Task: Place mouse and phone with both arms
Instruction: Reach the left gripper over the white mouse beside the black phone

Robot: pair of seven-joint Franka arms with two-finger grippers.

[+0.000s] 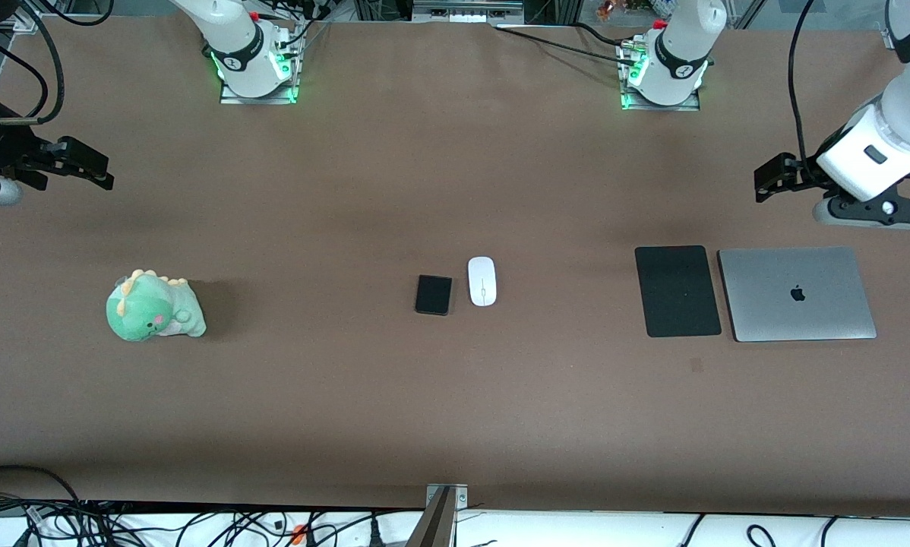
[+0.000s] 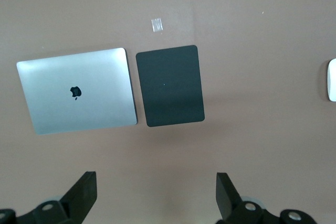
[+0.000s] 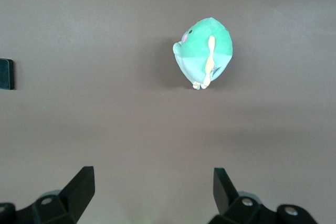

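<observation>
The white mouse (image 1: 481, 281) and the black phone (image 1: 433, 295) lie side by side at the middle of the table, the phone toward the right arm's end. The mouse's edge shows in the left wrist view (image 2: 332, 80), and the phone's edge shows in the right wrist view (image 3: 6, 73). My left gripper (image 1: 760, 181) (image 2: 156, 192) is open and empty over bare table at the left arm's end. My right gripper (image 1: 108, 171) (image 3: 152, 190) is open and empty over bare table at the right arm's end. Both are well apart from the mouse and phone.
A matte black pad (image 1: 677, 291) (image 2: 169, 85) and a closed silver laptop (image 1: 797, 293) (image 2: 79, 90) lie side by side toward the left arm's end. A green plush dinosaur (image 1: 153, 306) (image 3: 205, 51) sits toward the right arm's end. A small tape scrap (image 2: 157, 24) lies by the pad.
</observation>
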